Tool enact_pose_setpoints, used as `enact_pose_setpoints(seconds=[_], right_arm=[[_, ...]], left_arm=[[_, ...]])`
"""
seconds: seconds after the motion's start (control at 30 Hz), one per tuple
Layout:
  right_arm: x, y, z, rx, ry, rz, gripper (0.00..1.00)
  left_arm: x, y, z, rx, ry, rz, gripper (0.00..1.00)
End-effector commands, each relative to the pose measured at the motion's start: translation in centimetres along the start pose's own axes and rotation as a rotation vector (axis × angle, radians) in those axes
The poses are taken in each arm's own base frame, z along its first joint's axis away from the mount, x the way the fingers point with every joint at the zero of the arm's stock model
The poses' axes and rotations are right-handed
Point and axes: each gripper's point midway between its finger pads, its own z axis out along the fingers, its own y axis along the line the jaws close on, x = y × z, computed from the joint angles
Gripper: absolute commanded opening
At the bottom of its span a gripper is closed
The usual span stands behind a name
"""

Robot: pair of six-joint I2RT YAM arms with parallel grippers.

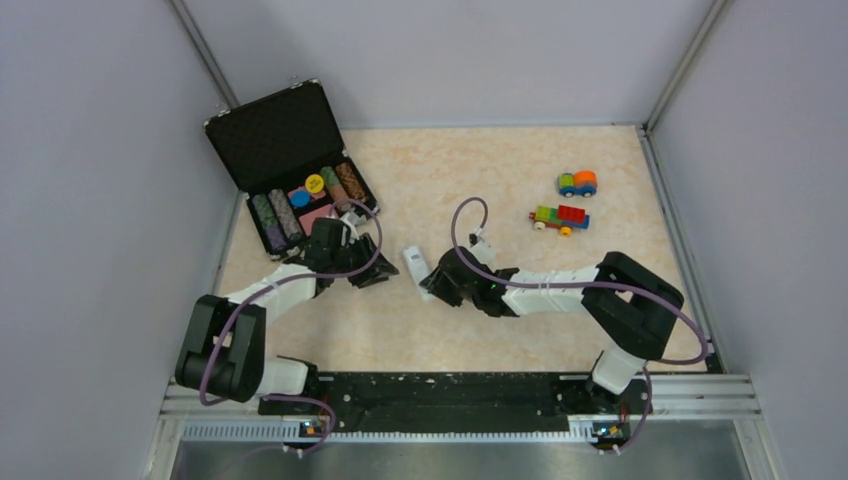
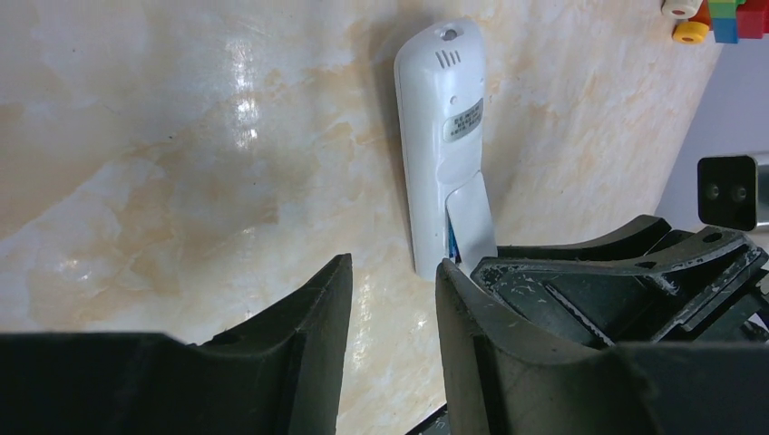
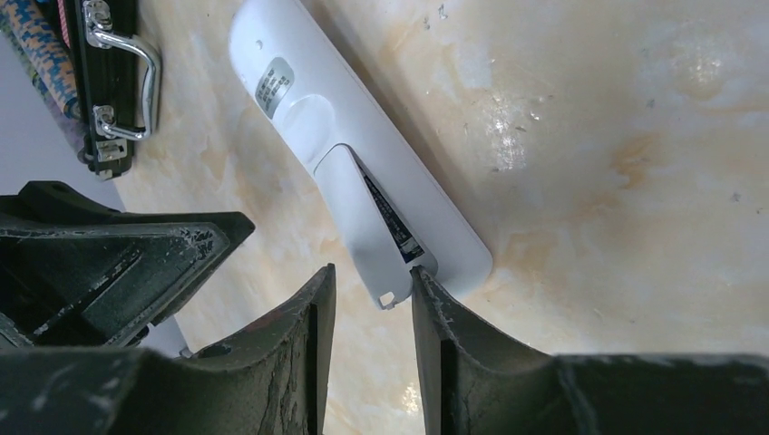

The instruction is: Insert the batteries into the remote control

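The white remote control (image 1: 413,264) lies face down on the table between my two grippers. In the left wrist view the remote (image 2: 440,136) has its loose back cover (image 2: 472,222) tilted up, with a blue sliver of battery (image 2: 451,241) under it. In the right wrist view the cover (image 3: 349,213) sits askew over the remote (image 3: 426,208), and a dark labelled battery (image 3: 392,220) shows in the slot. My left gripper (image 2: 392,267) is open and empty beside the remote's near end. My right gripper (image 3: 372,275) is open, with its fingertips at the cover's free end.
An open black chip case (image 1: 290,165) stands at the back left; its handle (image 3: 122,82) shows in the right wrist view. Two colourful toy block cars (image 1: 577,183) (image 1: 560,218) sit at the back right. Grey walls enclose the table.
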Motion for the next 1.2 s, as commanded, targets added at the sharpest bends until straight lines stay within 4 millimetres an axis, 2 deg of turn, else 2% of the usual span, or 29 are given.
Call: enact_pose_setpoints(seconds=[0.0, 0.47, 0.53, 0.63, 0.73, 0.83, 1.03, 1.17], right_arm=[[0.7, 0.0, -1.2, 0.021, 0.034, -0.042, 0.36], [0.1, 1.8, -2.8, -0.025, 0.051, 0.01, 0.41], [0.0, 1.4, -3.0, -0.008, 0.052, 0.009, 0.4], [-0.4, 2.0, -3.2, -0.024, 0.044, -0.015, 0.35], [-0.9, 3.2, -3.3, -0.06, 0.03, -0.069, 0.26], [-1.4, 3.9, -2.9, -0.072, 0.03, -0.118, 0.19], [-2.0, 4.3, -1.0, -0.088, 0.037, -0.207, 0.15], [-1.0, 2.3, 0.7, -0.023, 0.1, -0.212, 0.11]], left_arm=[[-1.9, -1.2, 0.0, 0.023, -0.046, 0.024, 0.44], [-2.0, -1.1, 0.1, 0.017, -0.049, 0.03, 0.44], [-2.1, -1.2, 0.1, 0.017, -0.051, 0.031, 0.44], [-2.0, -1.2, 0.1, 0.019, -0.049, 0.032, 0.44], [-2.0, -1.2, 0.0, 0.019, -0.05, 0.034, 0.44], [-2.1, -1.2, -0.2, 0.014, -0.056, 0.039, 0.44], [-2.3, -1.2, -0.7, 0.003, -0.076, 0.051, 0.44], [-2.3, -1.1, -0.8, -0.005, -0.08, 0.053, 0.45]])
